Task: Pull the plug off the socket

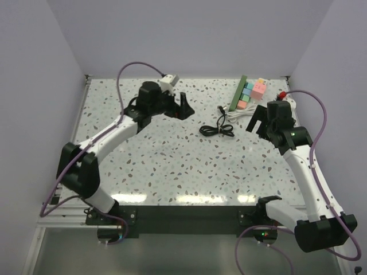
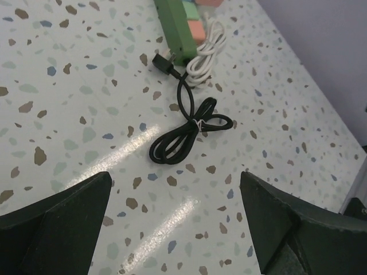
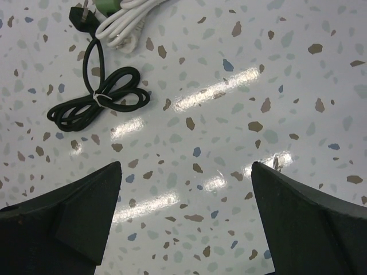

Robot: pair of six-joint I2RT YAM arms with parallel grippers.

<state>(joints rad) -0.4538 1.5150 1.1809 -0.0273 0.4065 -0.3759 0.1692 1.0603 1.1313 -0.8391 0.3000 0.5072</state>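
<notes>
socket [image 1: 239,93]: not plainly made out. a long dark-green toy bar lies slantwise near the far right corner of the desk [image 1: 172,172], its near end pointing toward the desk's middle. a row of coloured blocks [image 1: 249,93] sits touching its right side. whether these are plugs or toy blocks, and how they meet the bar, is too small to tell. a separate thin black cord [image 2: 189,134] lies coiled just off the bar's near end, and its own black plug [image 2: 162,62] lies loose on the desk with prongs bare. a bundled white cable [image 2: 206,51] lies beside that same end.

left gripper [image 1: 183,107]: jaws wide apart, holding nothing, over the far middle of the desk, well apart from the bar.

right gripper [image 1: 257,121]: jaws likewise wide apart and empty, near the bar's near end, on the white cable's side.

step in hand, as judged: the approach, with nothing gripped.

to do it well: one gripper should pin the socket flat, clear of the plug. the other should close squarely on the plug across its free faces. it should then draw straight away from the socket along the line of the pins, without twisting or lifting at an angle. keep the fingers off both cables, which could snag and drag the socket.
</notes>
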